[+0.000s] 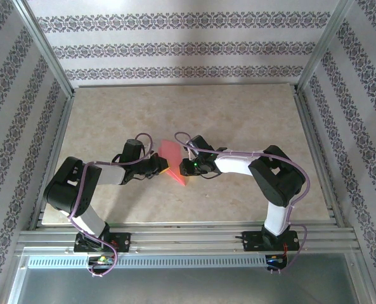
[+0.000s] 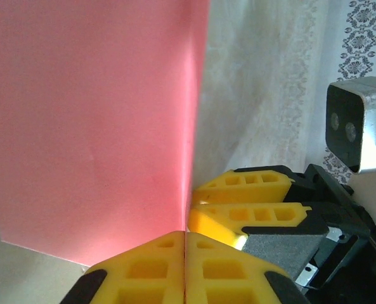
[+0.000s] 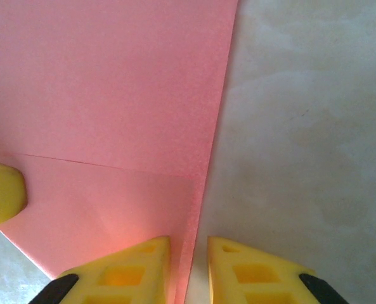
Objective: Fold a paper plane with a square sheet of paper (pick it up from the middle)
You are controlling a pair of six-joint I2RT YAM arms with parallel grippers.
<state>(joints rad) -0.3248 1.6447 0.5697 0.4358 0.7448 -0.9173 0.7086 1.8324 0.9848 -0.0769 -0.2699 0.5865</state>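
Across the middle of the overhead view: beige marbled worktop (image 1: 251, 114), patterned wallpaper walls (image 1: 175, 44) on three sides, metal rail (image 1: 194, 239) along the bottom. Left arm (image 1: 73, 190) sits lower left and right arm (image 1: 273, 177) lower right. Both bend inward, so their wrists meet just below frame centre.

Between the wrists is the square sheet of paper (image 1: 174, 159), pink-red and partly folded. It is raised off the worktop and narrows to a point at its lower end.

Left wrist view: paper covers the upper left, and its fold edge runs straight down the centre. That edge drops into the seam of the left pincer (image 2: 185, 235) at bottom centre. The yellow fingers are pressed flat together, clamped on the paper. A grey camera box (image 2: 359, 123) is at the right edge.

Right wrist view: paper takes up the upper left and centre, with bare worktop on the right half. The right pincer (image 3: 189, 240) is at bottom centre with its jaws a little apart. The paper's right edge runs down into that gap, hugging the left-hand finger. Can't tell if it is actually pinched.

A faint crease crosses the paper at mid-height on the left. One yellow fingertip (image 3: 0, 193) pokes in at the left edge, against the paper.
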